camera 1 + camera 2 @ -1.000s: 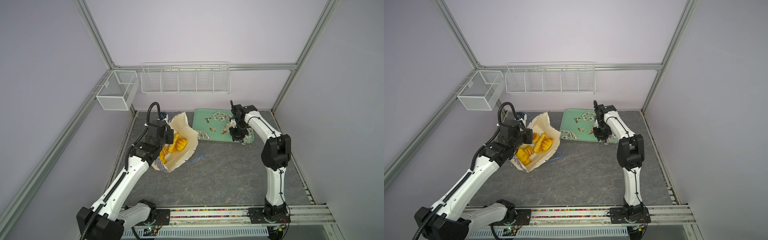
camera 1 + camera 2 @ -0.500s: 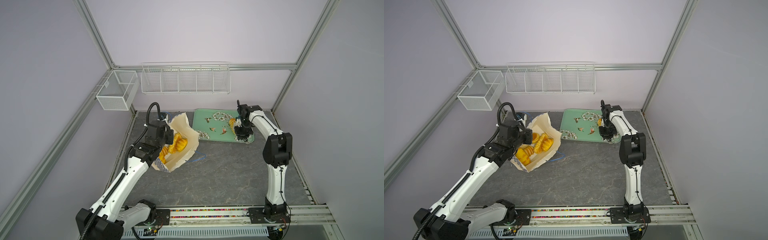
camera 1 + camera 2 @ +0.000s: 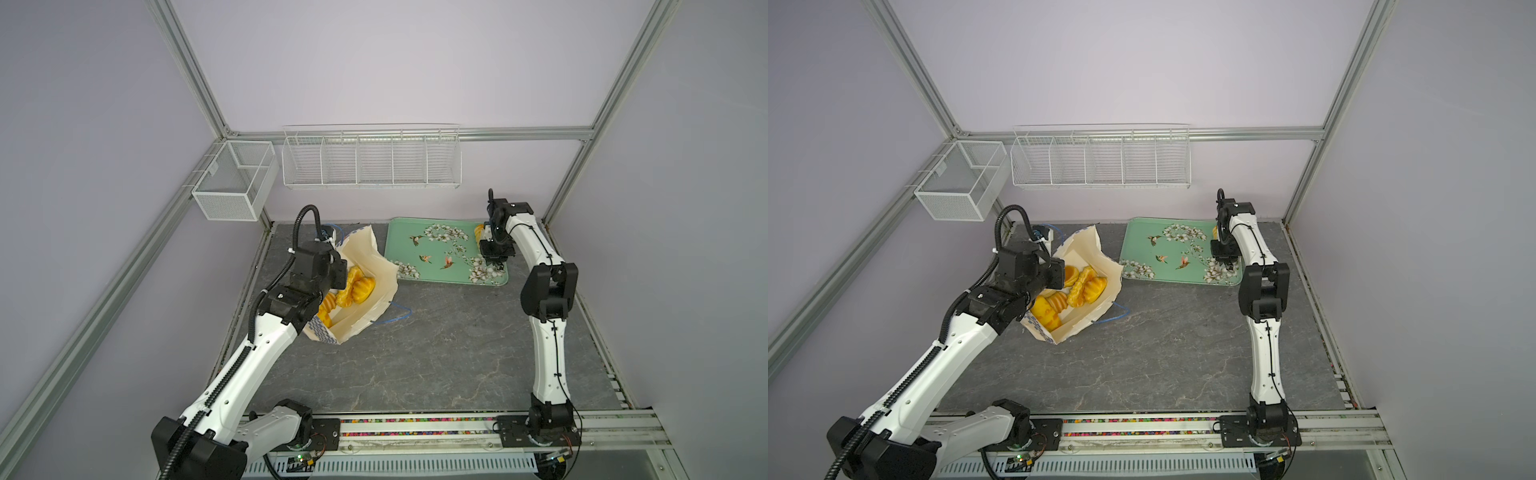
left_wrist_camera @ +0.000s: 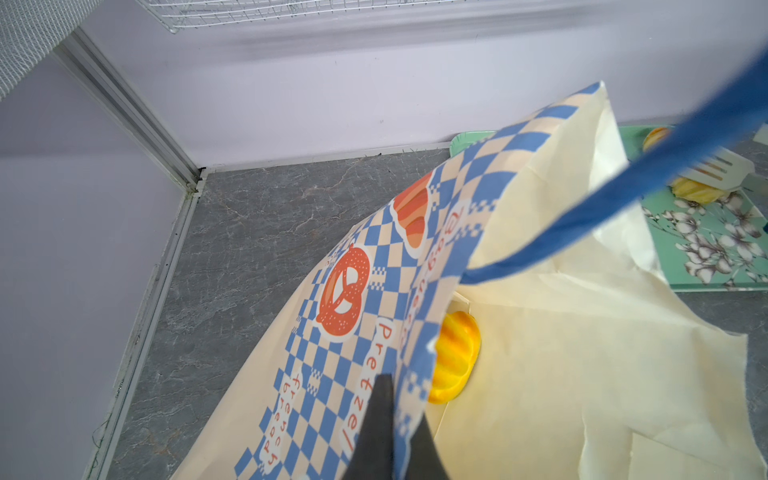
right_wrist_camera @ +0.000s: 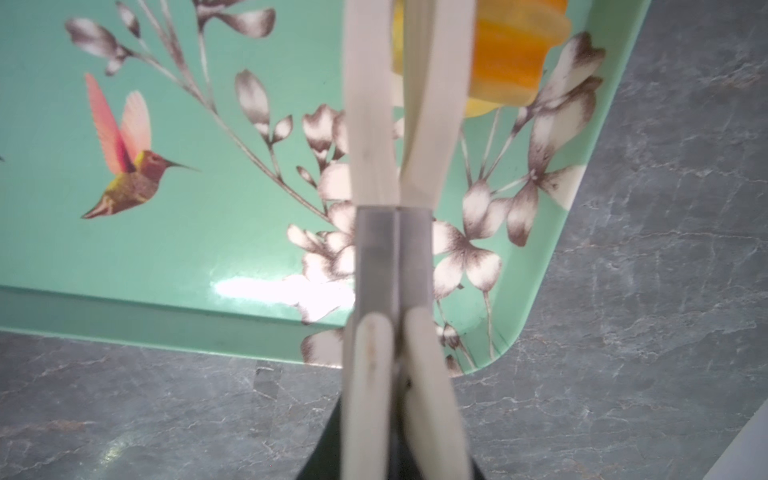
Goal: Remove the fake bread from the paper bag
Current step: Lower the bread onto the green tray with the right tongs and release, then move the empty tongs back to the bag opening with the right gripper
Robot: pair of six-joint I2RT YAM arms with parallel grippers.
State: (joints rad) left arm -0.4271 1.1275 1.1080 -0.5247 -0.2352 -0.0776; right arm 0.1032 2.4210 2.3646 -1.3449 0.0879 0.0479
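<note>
Right end effector [image 3: 493, 261] has shifted over a second toward the back right of the green flowered tray [image 3: 401, 241]. Left arm and bag are unchanged.

Right end effector is clamped on white tongs [image 5: 370, 124], whose arms are squeezed nearly together. A ribbed bread piece [image 3: 480, 231] lies on the tray near its far right corner, beside the tong arms. Contact between tongs and bread can't be made out.

Left end effector [image 4: 401, 432] is closed, pinching the checkered edge of the paper bag [image 3: 376, 266]. The bag leans over on the far left of the bench [image 3: 415, 353] with its mouth gaping upward. One edge comes right up to the tray's near left corner; whether they touch can't be told.

Fake bread [image 3: 357, 289] is piled inside the bag, several golden-orange pieces against the cream lining. One blue cord handle [image 3: 399, 313] trails on the bench.
</note>
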